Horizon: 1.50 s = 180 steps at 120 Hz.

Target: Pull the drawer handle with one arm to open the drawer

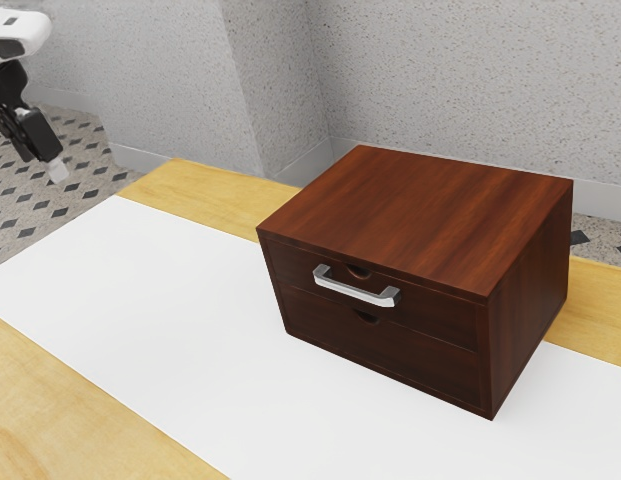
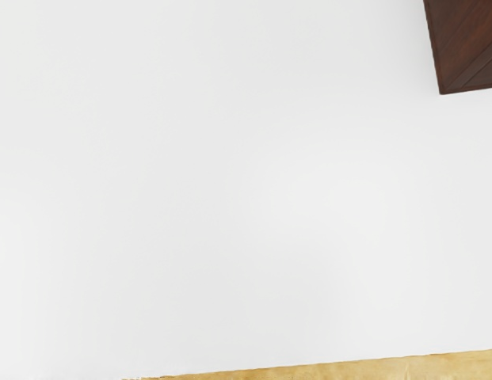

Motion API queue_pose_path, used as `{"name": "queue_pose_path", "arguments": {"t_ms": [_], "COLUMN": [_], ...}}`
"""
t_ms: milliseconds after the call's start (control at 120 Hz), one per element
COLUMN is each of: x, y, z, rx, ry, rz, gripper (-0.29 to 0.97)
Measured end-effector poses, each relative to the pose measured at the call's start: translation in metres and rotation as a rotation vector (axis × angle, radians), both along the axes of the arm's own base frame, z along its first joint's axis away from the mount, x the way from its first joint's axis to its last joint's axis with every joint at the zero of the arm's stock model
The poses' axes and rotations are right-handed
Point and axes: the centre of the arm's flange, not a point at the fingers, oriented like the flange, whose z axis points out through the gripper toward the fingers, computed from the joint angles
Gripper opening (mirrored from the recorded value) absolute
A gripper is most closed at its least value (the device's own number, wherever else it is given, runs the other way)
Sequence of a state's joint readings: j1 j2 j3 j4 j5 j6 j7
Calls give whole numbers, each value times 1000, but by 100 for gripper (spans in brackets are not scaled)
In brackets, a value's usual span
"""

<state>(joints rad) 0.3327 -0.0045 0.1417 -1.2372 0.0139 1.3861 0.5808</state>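
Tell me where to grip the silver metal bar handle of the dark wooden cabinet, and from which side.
Grip the silver metal bar handle at its middle, from the dark wooden cabinet's front; the bar lies level and stands off the upper drawer.

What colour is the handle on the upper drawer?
The curved metal drawer handle is shiny silver, clearest in the exterior view.

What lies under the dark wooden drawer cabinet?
The drawer cabinet stands on a white mat over the wooden table. The surface directly beneath it is covered.
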Motion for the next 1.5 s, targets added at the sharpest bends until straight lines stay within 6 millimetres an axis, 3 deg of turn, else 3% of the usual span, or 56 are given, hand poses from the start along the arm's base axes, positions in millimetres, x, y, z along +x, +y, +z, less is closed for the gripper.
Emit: {"name": "queue_pose_path", "arguments": {"t_ms": [117,175,217,275,317,342,375,533,617,758,883,933,1042,1150,1342,1500], "x": [3,22,51,92,107,112,115,120,129,138,146,146,141,143,150,156], "y": [30,21,-18,-108,-163,-184,-196,-173,-164,-196,-254,-267,-254,-272,-250,-258], "z": [-19,-29,-29,-28,-29,-29,-28,-29,-44,-51,-61,-65,-66,-70,-79,-93], "rx": [-2,4,22,48,64,75,90,155,163,205,277,296,323,337,331,312], "ry": [41,54,44,24,10,3,-5,-7,18,41,107,127,158,170,191,204], "rz": [-21,-88,-211,-471,-650,-740,-830,-1059,-1165,-1405,-1628,-1691,-1715,-1762,-1728,-1710], "gripper": [68,68,68,68,68,68,68,68,68,68,68,68,68,68,68,68]}}
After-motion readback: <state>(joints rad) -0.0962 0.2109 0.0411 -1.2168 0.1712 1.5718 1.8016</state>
